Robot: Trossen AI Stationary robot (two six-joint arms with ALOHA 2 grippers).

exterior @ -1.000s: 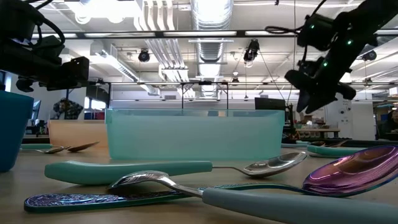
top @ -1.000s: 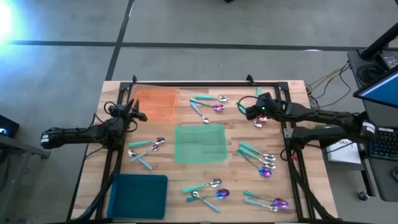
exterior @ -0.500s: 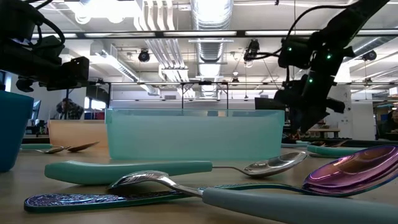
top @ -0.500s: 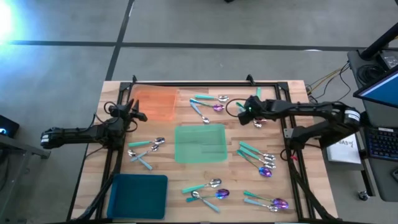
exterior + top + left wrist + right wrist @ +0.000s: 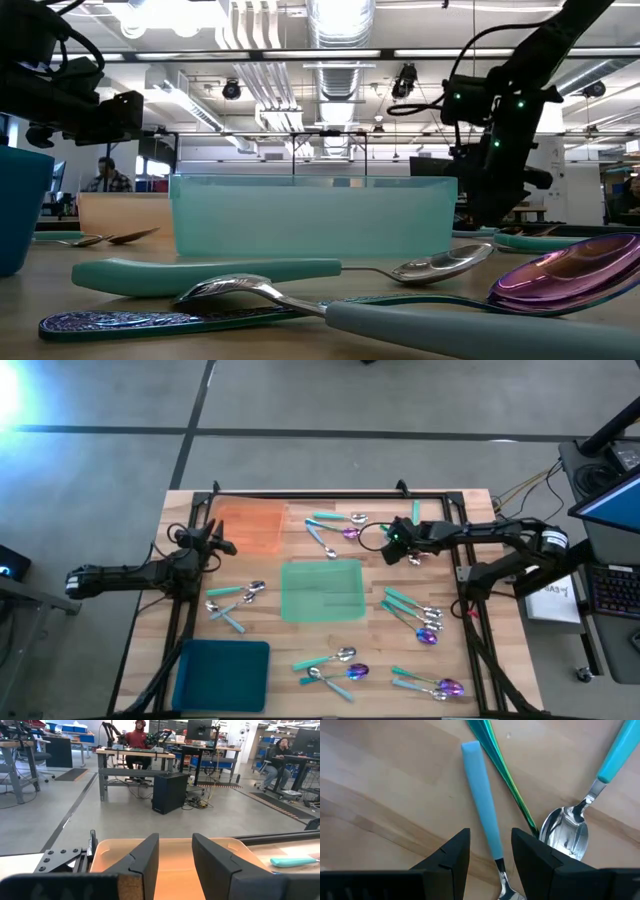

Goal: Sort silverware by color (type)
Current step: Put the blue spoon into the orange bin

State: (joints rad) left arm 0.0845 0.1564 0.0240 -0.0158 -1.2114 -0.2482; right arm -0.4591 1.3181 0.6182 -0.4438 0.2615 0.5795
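Observation:
The silverware lies in loose groups on the wooden table: two far groups (image 5: pixel 335 525), a left group (image 5: pixel 235 600), a right group (image 5: pixel 412 612) and two near groups (image 5: pixel 335 665) (image 5: pixel 430 682). My right gripper (image 5: pixel 389 545) hangs open over the right-hand far group, tipped steeply down. In its wrist view a teal-handled utensil (image 5: pixel 484 805) runs into the gap between the fingers of the right gripper (image 5: pixel 491 851). Beside it lie an iridescent handle (image 5: pixel 506 777) and a silver spoon with a teal handle (image 5: pixel 567 834). My left gripper (image 5: pixel 175 855) waits open and level at the table's left, facing the orange bin (image 5: pixel 250 525).
A green bin stands mid-table and a teal bin (image 5: pixel 222 675) at the near left. A black frame (image 5: pixel 330 493) borders the table's far edge and sides. People sit at desks in the room beyond. Bare wood shows between the silverware groups.
My right gripper has sunk toward the table and shifted a little toward the table's left, nearer the right-hand far group of silverware, tipping further downward. Its fingers have kept the same gap. The silverware and bins have stayed where they were.

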